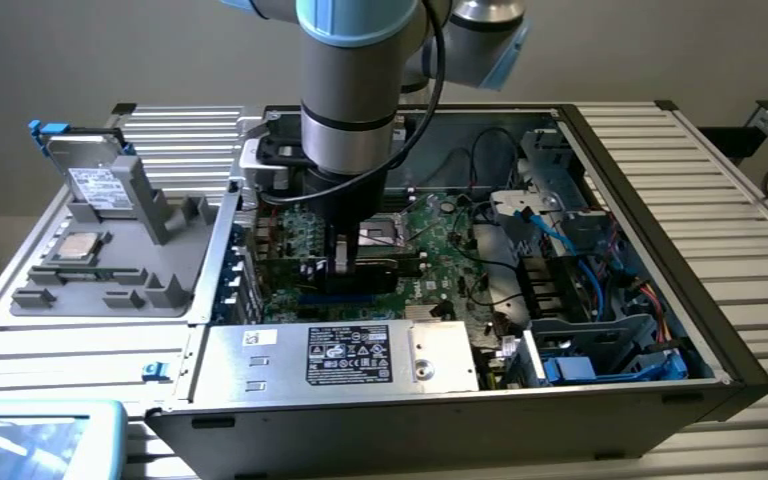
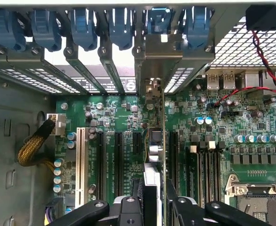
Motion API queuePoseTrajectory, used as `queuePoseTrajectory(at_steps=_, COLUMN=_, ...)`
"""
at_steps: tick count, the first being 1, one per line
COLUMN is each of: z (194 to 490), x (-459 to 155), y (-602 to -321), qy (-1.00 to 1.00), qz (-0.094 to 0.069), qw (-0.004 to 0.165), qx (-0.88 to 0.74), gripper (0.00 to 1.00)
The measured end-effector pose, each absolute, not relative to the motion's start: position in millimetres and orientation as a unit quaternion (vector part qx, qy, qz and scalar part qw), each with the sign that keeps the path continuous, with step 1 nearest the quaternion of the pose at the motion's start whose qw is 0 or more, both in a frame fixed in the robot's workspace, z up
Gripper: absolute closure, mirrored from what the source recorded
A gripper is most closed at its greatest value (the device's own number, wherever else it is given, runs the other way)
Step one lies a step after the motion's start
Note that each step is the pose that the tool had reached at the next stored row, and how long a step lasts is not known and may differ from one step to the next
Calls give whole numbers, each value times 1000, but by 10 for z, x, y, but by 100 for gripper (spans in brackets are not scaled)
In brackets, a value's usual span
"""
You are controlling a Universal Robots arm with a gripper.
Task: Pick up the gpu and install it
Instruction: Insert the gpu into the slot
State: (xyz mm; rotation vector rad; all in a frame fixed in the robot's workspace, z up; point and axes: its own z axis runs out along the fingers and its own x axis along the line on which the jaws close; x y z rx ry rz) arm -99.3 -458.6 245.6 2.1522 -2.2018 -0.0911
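1. Table [image 1: 704,140]: slatted metal, carries the whole job.
2. Computer case [image 1: 744,370]: lies open, walls standing on every side; the arm [image 1: 351,90] reaches in from above.
3. Motherboard [image 2: 250,117]: green, crowded with capacitors, and a processor socket [image 2: 260,193] to one side.
4. Gpu [image 2: 155,141]: stands on edge over the middle of the motherboard, in line with an expansion slot, its silver bracket [image 2: 157,52] at the case's rear wall beneath a blue latch [image 2: 159,19]. Whether it is fully seated cannot be told. Judged light, stiff and thin, with fragile parts on its faces and a bare connector edge; best taken by the upper edge, flat across both faces.
5. Hand [image 2: 153,195]: closed onto the gpu's upper edge, one black finger on each face.
6. Room: tight. Empty slots [image 2: 119,155] run just beside the card, slot covers [image 2: 112,61] flank the bracket, and a red-and-black wire [image 2: 264,61] hangs near; straight up is the only free way.
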Motion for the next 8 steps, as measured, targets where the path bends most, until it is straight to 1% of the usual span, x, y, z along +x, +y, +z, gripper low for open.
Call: queuePoseTrajectory(at_steps=8, z=2450, x=-994, y=-4585, qy=-714, qz=-29, qw=31, qx=698, gripper=71)
